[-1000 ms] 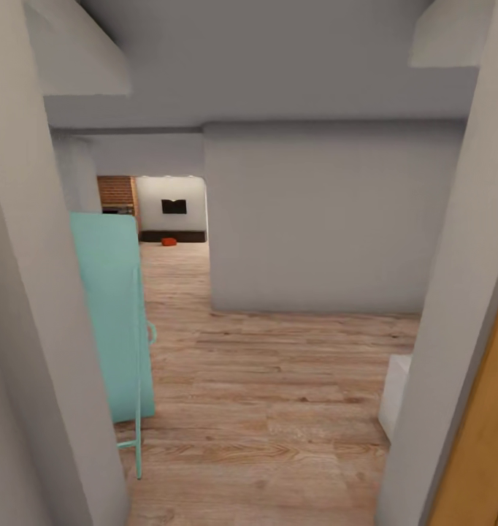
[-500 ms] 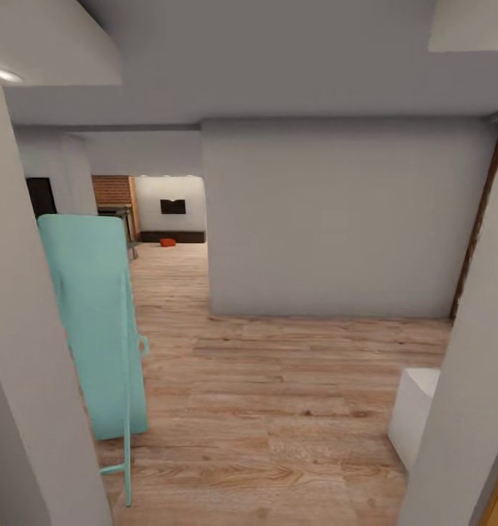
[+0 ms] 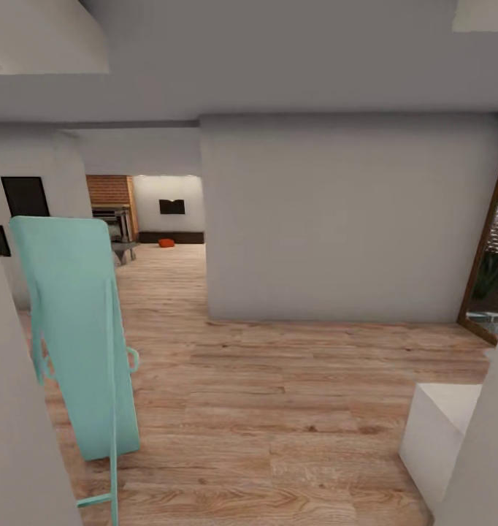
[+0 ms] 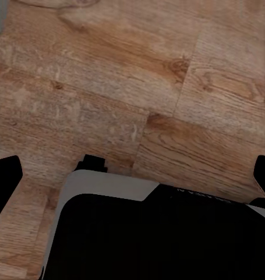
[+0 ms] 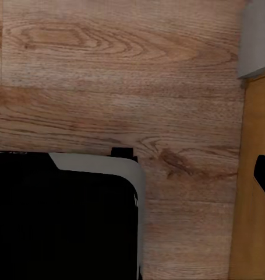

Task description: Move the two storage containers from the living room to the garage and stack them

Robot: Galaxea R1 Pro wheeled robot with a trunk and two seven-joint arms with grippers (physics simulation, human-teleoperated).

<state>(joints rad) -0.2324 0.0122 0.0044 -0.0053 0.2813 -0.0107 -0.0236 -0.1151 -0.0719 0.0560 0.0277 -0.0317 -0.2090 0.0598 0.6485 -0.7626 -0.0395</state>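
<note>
— Which step is in hand?
— The approach, it is judged. A hallway of wood plank floor [image 3: 278,409] is seen from the head view, and through the far opening the living room [image 3: 169,212] is made out, with its brick fireplace [image 3: 109,191], a black wall TV [image 3: 171,207] and a low dark cabinet [image 3: 171,237].

— Where is the task's thing?
— One small orange-red storage container [image 3: 166,242] is seen on the living-room floor, just in front of the cabinet. The second cannot be picked out.

— And the hands?
— Whether they are released or clenched cannot be told; in both wrist views dark robot parts are seen above planks, with nothing carried.

— What is called for next?
— A drive forward is needed, between the tilted turquoise standing mirror [image 3: 77,336] and the grey wall [image 3: 336,219], clear of the white block [image 3: 439,431].
</note>
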